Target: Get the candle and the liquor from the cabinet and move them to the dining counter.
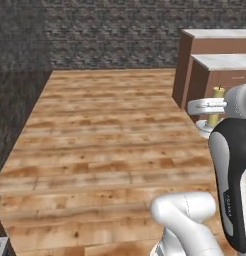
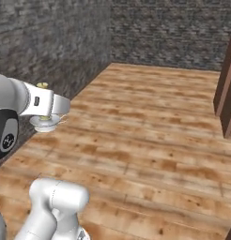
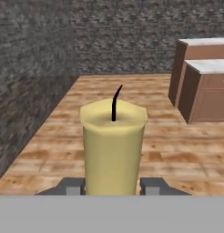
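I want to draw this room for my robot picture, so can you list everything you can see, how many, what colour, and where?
candle: one, pale yellow with a black wick, upright between the end effector's fingers
dish holder: one, silvery, under the candle
marble-topped counters: two, brown wood with white tops, far right
floor: one, brown wood planks, all across
walls: dark grey stone, at the back and left
end effector: one, dark fingers, shut on the candle
arm: one, white with dark joints

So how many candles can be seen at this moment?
1. The candle stands upright between the fingertips of the gripper, carried above the wooden floor. Others may be out of frame.
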Tool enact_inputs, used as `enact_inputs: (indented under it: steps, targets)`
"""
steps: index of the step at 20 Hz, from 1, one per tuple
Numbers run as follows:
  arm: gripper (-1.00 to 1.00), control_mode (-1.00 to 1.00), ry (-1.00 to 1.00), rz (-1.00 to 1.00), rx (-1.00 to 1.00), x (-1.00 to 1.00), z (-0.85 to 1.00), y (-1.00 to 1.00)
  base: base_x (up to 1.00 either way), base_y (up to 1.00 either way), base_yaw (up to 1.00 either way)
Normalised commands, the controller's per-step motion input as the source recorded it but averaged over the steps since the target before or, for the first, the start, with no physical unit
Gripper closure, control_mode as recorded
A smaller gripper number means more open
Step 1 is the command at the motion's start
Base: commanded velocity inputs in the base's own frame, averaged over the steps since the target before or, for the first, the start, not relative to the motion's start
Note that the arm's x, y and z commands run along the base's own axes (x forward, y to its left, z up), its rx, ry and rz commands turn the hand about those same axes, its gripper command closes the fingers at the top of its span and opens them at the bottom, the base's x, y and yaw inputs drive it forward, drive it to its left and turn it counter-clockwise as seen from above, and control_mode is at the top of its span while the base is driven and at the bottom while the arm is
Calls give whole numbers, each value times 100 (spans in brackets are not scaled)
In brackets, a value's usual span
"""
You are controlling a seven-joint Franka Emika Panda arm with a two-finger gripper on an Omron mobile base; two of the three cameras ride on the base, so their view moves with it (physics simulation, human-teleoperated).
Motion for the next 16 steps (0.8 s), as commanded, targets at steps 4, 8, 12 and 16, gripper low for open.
enact_inputs:
  steps: [4, 8, 12, 16]
  targets:
    - [100, 100, 0, 0, 0, 0, 0, 0, 100, -1, -22]
    - [100, 100, 0, 0, 0, 0, 0, 0, 100, 26, -23]
    - [100, 100, 0, 0, 0, 0, 0, 0, 100, 37, -25]
    - [100, 100, 0, 0, 0, 0, 0, 0, 100, 42, -26]
